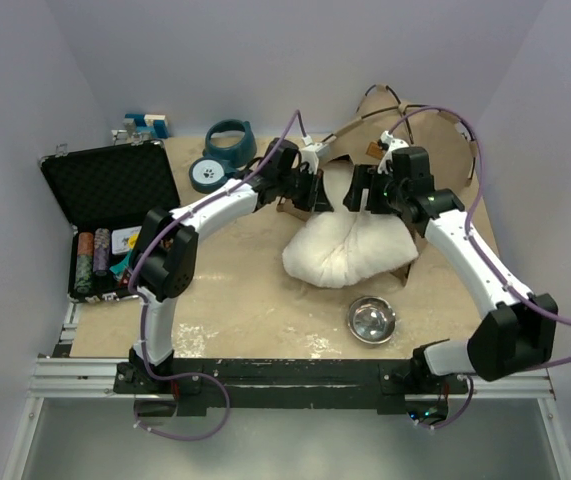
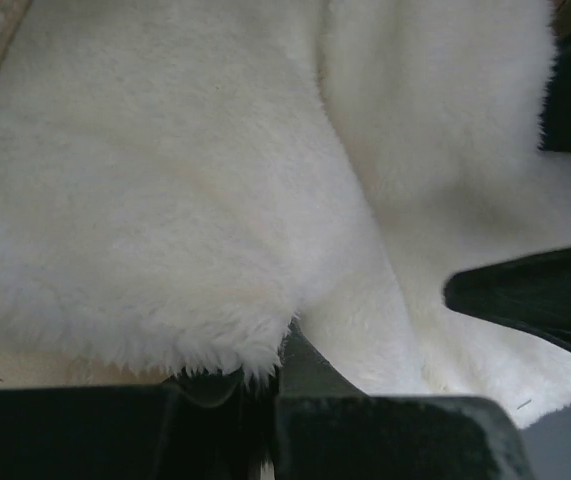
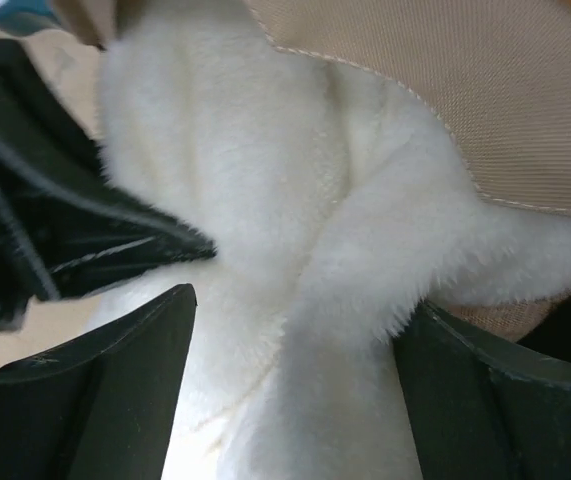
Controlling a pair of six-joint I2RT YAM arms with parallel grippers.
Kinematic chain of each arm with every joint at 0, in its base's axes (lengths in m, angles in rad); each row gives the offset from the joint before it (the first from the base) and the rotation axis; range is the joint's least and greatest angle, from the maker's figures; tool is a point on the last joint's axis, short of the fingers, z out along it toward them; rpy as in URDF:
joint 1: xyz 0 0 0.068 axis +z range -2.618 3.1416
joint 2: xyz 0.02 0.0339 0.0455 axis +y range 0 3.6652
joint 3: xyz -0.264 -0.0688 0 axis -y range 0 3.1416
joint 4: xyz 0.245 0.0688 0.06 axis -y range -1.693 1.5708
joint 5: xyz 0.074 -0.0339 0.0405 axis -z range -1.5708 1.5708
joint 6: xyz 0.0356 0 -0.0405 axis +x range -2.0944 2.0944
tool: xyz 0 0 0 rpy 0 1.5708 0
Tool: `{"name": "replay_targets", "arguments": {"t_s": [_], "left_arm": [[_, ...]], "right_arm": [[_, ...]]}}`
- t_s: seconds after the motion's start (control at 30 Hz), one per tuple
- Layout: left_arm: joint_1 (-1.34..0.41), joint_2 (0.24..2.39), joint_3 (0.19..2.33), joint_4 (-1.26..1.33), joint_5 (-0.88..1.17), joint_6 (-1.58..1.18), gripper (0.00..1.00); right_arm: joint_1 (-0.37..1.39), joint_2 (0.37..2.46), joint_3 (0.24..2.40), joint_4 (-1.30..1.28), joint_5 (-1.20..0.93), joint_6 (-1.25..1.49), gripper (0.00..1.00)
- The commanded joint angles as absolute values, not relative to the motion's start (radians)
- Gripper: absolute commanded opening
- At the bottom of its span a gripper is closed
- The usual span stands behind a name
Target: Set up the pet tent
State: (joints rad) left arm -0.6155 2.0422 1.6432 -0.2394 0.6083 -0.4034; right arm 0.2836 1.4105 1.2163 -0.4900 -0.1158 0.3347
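Observation:
The pet tent (image 1: 435, 150) lies collapsed at the back right, tan fabric with thin dark poles; its tan cloth (image 3: 485, 90) also shows in the right wrist view. In front of it sits a white plush cushion (image 1: 350, 250), folded down its middle. My left gripper (image 1: 317, 190) is shut, pinching the cushion's furry edge (image 2: 165, 200) at its tips (image 2: 270, 385). My right gripper (image 1: 357, 190) faces it and stands open, its fingers (image 3: 295, 350) well apart on either side of a fold of the cushion (image 3: 265, 150). The two grippers are almost touching.
An open black case (image 1: 110, 200) holding poker chips lies at the left. A teal bowl (image 1: 230, 142) and a round lid (image 1: 208, 173) stand at the back left. A small metal bowl (image 1: 372, 319) sits near the front, right of centre.

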Motion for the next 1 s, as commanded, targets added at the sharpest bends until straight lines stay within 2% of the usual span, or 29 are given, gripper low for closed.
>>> {"name": "replay_targets", "arguments": {"t_s": [0.0, 0.1, 0.23, 0.37, 0.5, 0.7, 0.73, 0.83, 0.97], "left_arm": [[-0.64, 2.043, 1.749, -0.057, 0.626, -0.446, 0.01], [-0.64, 2.08, 1.798, -0.051, 0.583, -0.462, 0.0], [-0.643, 2.115, 1.865, -0.087, 0.542, -0.405, 0.0], [-0.646, 2.177, 1.962, -0.182, 0.444, -0.353, 0.0], [-0.643, 2.204, 1.97, -0.206, 0.341, -0.347, 0.0], [-0.624, 2.158, 1.904, -0.132, 0.409, -0.342, 0.02], [-0.617, 2.161, 1.914, -0.138, 0.435, -0.342, 0.07], [-0.609, 2.158, 1.97, -0.173, 0.563, -0.312, 0.43], [-0.606, 2.001, 1.901, -0.181, 0.658, -0.244, 0.81]], "right_arm": [[0.313, 1.303, 1.224, -0.431, -0.193, 0.247, 0.85], [0.313, 1.272, 1.239, -0.46, -0.202, 0.209, 0.9], [0.313, 1.267, 1.295, -0.523, -0.304, 0.115, 0.92], [0.311, 1.275, 1.344, -0.554, -0.215, 0.11, 0.95], [0.311, 1.269, 1.397, -0.583, -0.184, 0.106, 0.98], [0.311, 1.218, 1.423, -0.667, -0.284, 0.037, 0.99], [0.311, 1.198, 1.431, -0.681, -0.326, 0.006, 0.99], [0.311, 1.131, 1.453, -0.593, -0.35, 0.006, 0.99], [0.311, 1.167, 1.577, -0.578, -0.264, 0.005, 0.99]]}}
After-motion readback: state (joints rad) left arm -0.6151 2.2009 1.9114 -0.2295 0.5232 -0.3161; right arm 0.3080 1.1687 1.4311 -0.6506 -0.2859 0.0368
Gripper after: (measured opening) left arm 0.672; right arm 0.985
